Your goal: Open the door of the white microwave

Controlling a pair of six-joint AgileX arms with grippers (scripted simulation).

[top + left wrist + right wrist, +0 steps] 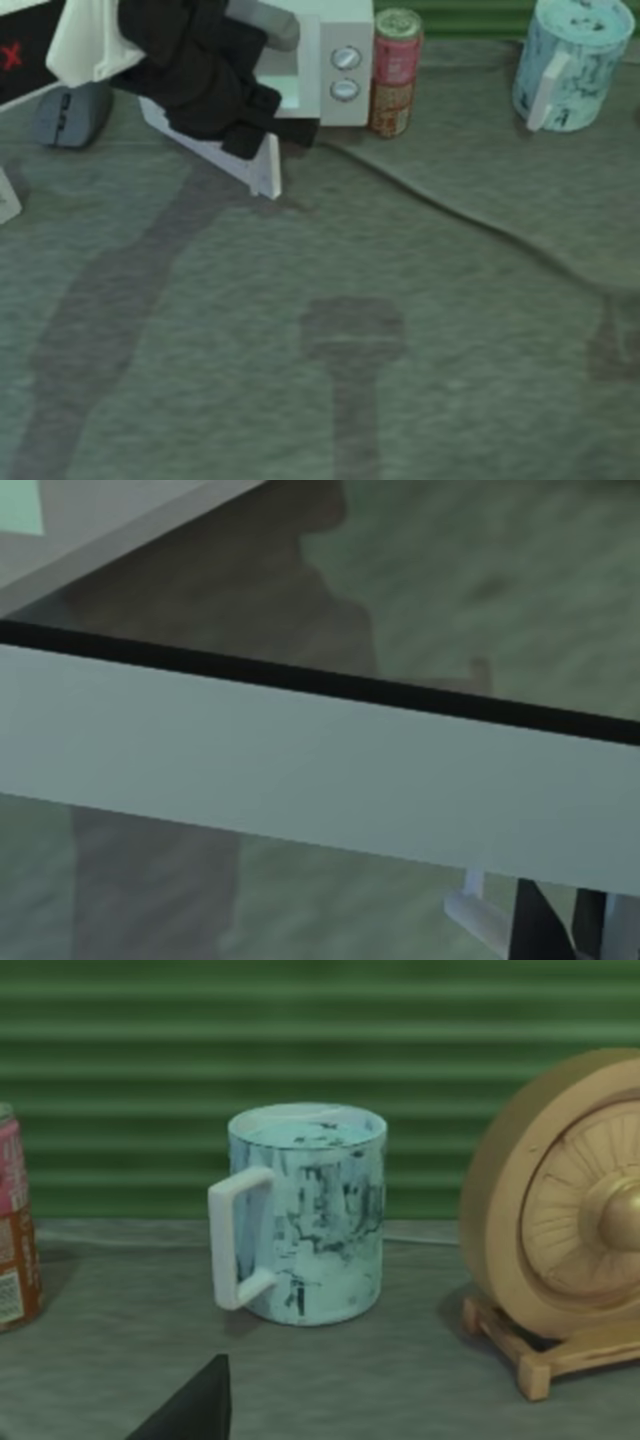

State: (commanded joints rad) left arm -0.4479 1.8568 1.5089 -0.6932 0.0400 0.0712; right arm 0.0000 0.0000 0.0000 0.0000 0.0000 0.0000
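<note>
You've got the white microwave (pixel 335 60) at the table's (pixel 420 330) far edge, left of centre — your landmark. Its door (pixel 225 155) is swung well out, slanting forward-right across the microwave's front, hinged at its left. Left arm sits over the microwave's open front; the left gripper (pixel 255 125) is right at the door panel, grip state — can't tell. Pale marbled mug (pixel 570 60) well right of the microwave. Red can (pixel 395 70) touching its right side. Grey mouse (pixel 70 112) to its left. Right gripper (pixel 195 1410) barely shows.
</note>
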